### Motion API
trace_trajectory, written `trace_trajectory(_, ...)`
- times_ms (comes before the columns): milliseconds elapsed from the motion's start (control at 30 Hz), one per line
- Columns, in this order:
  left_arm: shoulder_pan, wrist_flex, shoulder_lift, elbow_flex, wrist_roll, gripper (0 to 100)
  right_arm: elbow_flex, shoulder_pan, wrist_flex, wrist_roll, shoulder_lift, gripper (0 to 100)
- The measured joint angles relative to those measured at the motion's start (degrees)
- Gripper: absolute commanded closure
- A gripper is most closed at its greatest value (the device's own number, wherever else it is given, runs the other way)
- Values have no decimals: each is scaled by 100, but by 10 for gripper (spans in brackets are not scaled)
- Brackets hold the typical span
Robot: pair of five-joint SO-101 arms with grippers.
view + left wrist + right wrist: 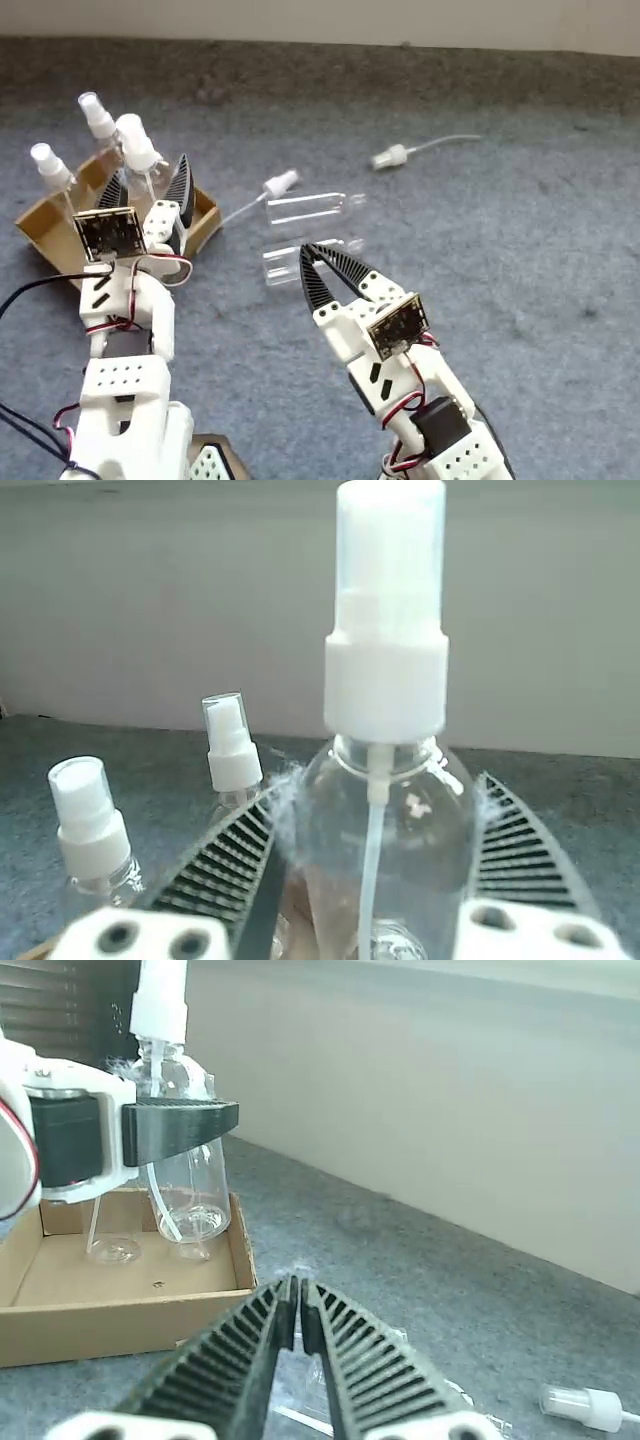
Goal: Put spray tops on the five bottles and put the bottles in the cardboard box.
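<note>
In the high view two capped bottles stand in the cardboard box (pixel 205 215) at the left. My left gripper (pixel 152 166) is shut on the nearest capped bottle (pixel 137 148), whose base hangs above the box floor (pixel 120 1260). In the left wrist view that bottle (pixel 385 810) sits between my fingers, with two other capped bottles (pixel 90 830) (pixel 232 745) behind. Two bare bottles (pixel 305 208) (pixel 290 262) lie on the carpet. My right gripper (pixel 306 248) is shut on nothing, its tip (pixel 298 1290) just above the nearer bare bottle. Two loose spray tops (pixel 282 185) (pixel 392 156) lie beyond.
Grey carpet covers the table, with open room to the right. A wall runs along the far edge. One loose spray top (pixel 580 1405) lies at the right edge of the right wrist view. A corner of another cardboard piece (pixel 215 460) shows by the left arm's base.
</note>
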Motion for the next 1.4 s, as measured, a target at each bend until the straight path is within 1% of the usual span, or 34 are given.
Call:
trace_trajectory(300, 18, -97, 70, -9, 0, 853, 0, 0, 0, 0, 0, 994)
trace_trajectory(600, 18, -193, 1705, -554, 0, 853, 0, 0, 0, 0, 0, 994)
trace_trajectory(833, 18, -1292, 2505, -571, 0, 854, 0, 0, 0, 0, 0, 994)
trace_trajectory(1167, 18, -2356, 3771, -897, 0, 854, 0, 0, 0, 0, 0, 994)
trace_trajectory(1233, 18, -2505, 3947, -932, 0, 854, 0, 0, 0, 0, 0, 994)
trace_trajectory(1400, 9, -2593, 4273, -949, -9, 854, 0, 0, 0, 0, 0, 994)
